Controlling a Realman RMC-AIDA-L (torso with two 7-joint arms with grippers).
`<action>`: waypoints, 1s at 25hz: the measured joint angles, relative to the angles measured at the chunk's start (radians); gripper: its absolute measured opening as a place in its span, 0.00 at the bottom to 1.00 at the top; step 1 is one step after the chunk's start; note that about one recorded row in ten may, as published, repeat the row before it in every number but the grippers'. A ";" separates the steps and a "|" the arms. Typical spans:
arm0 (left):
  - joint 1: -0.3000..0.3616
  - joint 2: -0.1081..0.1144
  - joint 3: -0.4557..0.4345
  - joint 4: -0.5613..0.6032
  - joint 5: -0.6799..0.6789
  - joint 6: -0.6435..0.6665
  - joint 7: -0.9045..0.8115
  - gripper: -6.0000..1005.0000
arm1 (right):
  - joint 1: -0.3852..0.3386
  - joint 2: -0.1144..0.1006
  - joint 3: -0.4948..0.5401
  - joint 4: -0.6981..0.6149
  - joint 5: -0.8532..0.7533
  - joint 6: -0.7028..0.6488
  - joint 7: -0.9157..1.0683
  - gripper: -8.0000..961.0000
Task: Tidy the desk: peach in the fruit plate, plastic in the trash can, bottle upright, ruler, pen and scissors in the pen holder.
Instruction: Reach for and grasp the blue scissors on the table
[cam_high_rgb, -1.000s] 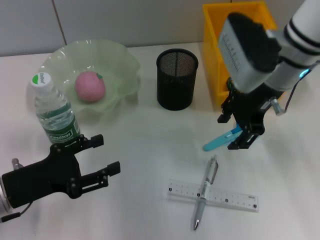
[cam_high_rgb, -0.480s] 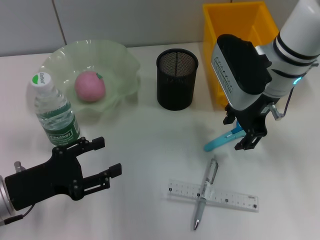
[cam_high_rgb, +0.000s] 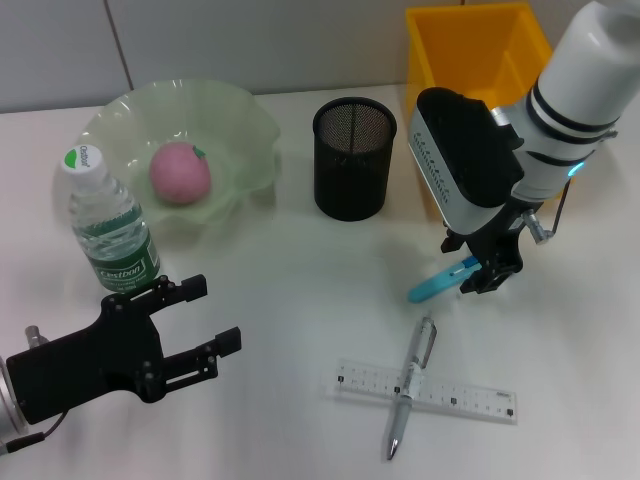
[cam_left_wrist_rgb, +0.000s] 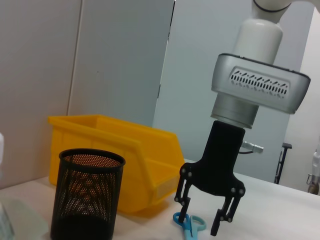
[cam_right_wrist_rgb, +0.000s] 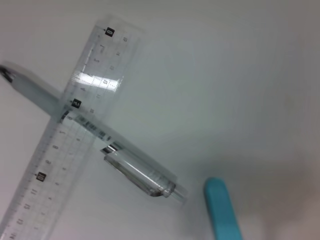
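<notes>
A white desk (cam_high_rgb: 300, 290) fills the head view, and the yellow bin (cam_high_rgb: 470, 60) stands at its upper right. A pale green fruit plate (cam_high_rgb: 240, 130) sits at upper left with the pink peach (cam_high_rgb: 180, 172) resting inside it. The black mesh pen holder (cam_high_rgb: 354, 158) stands at upper centre, between plate and bin, apart from both. The water bottle (cam_high_rgb: 108, 225) stands upright at the left, just in front of the plate. The left gripper (cam_high_rgb: 200, 320) hovers at lower left near the bottle's base, its fingers spread wide around nothing. The right gripper (cam_high_rgb: 480, 270) hangs at centre right in front of the bin, pointing down; its fingers stand a little apart on either side of the handle end of the blue scissors (cam_high_rgb: 440, 281), and whether they actually grip is unclear. In the left wrist view the scissors (cam_left_wrist_rgb: 189, 223) lie on the desk under those fingers. A clear ruler (cam_high_rgb: 470, 398) lies at lower centre right, and the pen (cam_high_rgb: 412, 384) lies across it.
</notes>
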 joint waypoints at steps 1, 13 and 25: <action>0.000 0.000 0.000 0.000 0.000 0.001 0.000 0.78 | 0.002 0.001 -0.001 0.007 -0.001 0.009 -0.003 0.57; 0.002 -0.002 0.000 -0.001 -0.003 0.001 0.000 0.78 | 0.015 0.004 -0.016 0.052 -0.017 0.065 -0.012 0.56; 0.008 -0.001 0.007 -0.001 -0.017 0.004 0.000 0.78 | 0.018 0.006 -0.027 0.077 -0.017 0.093 -0.023 0.55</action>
